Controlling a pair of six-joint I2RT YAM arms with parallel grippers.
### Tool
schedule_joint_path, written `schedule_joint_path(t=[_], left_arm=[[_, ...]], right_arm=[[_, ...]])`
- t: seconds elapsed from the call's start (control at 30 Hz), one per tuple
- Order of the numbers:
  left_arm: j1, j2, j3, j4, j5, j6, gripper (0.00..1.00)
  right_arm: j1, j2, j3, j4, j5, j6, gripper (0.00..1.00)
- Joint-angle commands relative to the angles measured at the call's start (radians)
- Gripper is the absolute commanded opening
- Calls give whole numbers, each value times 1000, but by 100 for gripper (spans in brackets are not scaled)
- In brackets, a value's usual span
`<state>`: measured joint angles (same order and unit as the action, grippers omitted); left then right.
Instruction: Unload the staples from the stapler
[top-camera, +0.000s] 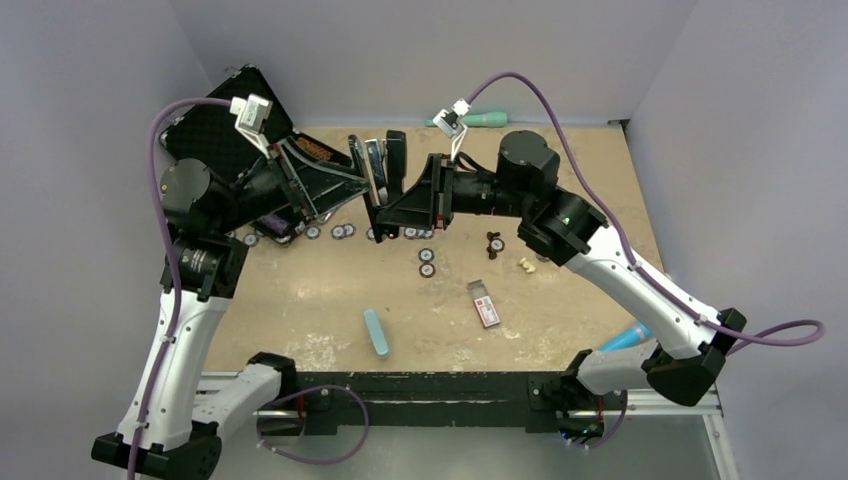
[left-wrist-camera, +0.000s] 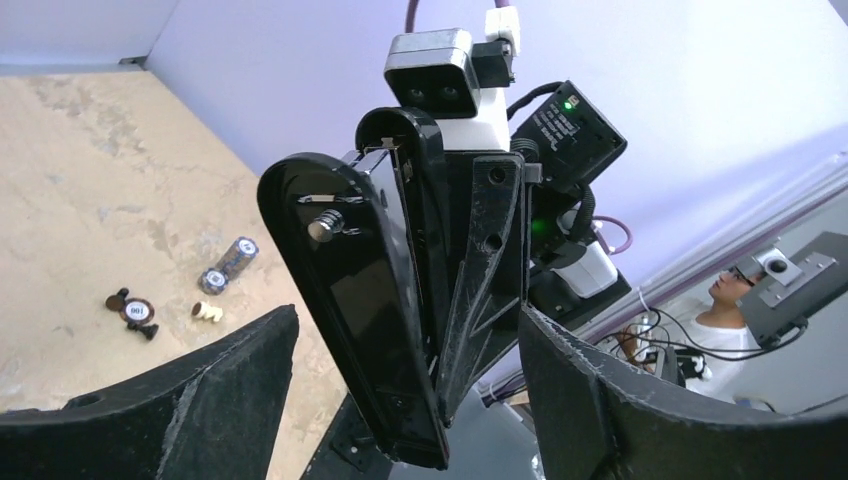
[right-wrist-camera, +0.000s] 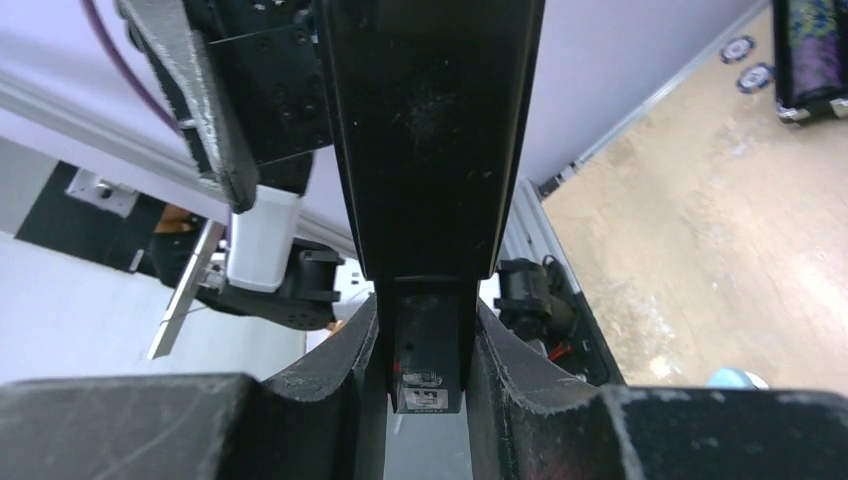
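Item held: your small slim black desk stapler (left-wrist-camera: 365, 300) is lifted clear of the tan particle-board counter (top-camera: 585, 180), over its far middle, lying roughly level, front to back, between the two arms. Its parts are swung apart, so a silvery metal channel (top-camera: 374, 165) shows beside the black body. Right gripper (right-wrist-camera: 425, 330): jaws clamped on a black part of the stapler, one finger pressed to each side. Left gripper (left-wrist-camera: 408, 320): jaws wide apart, one end of the stapler between them; you cannot tell from these views whether either finger touches it. Lying on the counter: a pale teal oblong bar (top-camera: 376, 333) near the front. A small red-and-white flat box (top-camera: 484, 303) lies to its right. Round black-and-white poker chips (top-camera: 427, 262) sit in a loose line below the grippers. A few small dark and cream pieces (top-camera: 494, 241) lie right of the chips. An open black case (top-camera: 215, 130) rests at the back left corner.
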<state>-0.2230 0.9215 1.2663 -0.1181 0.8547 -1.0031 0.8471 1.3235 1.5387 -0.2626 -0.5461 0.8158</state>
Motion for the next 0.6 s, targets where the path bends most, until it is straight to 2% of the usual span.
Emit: schedule_joint_path(t=[0.0,0.57], left_arm=[[6,14,36,158,75,-57,83],[-2,60,60,192,78,-66,78]], right_arm=[[-3,-38,1,244,-116,50,0],[-5,-2,2,292,-171,43,0]])
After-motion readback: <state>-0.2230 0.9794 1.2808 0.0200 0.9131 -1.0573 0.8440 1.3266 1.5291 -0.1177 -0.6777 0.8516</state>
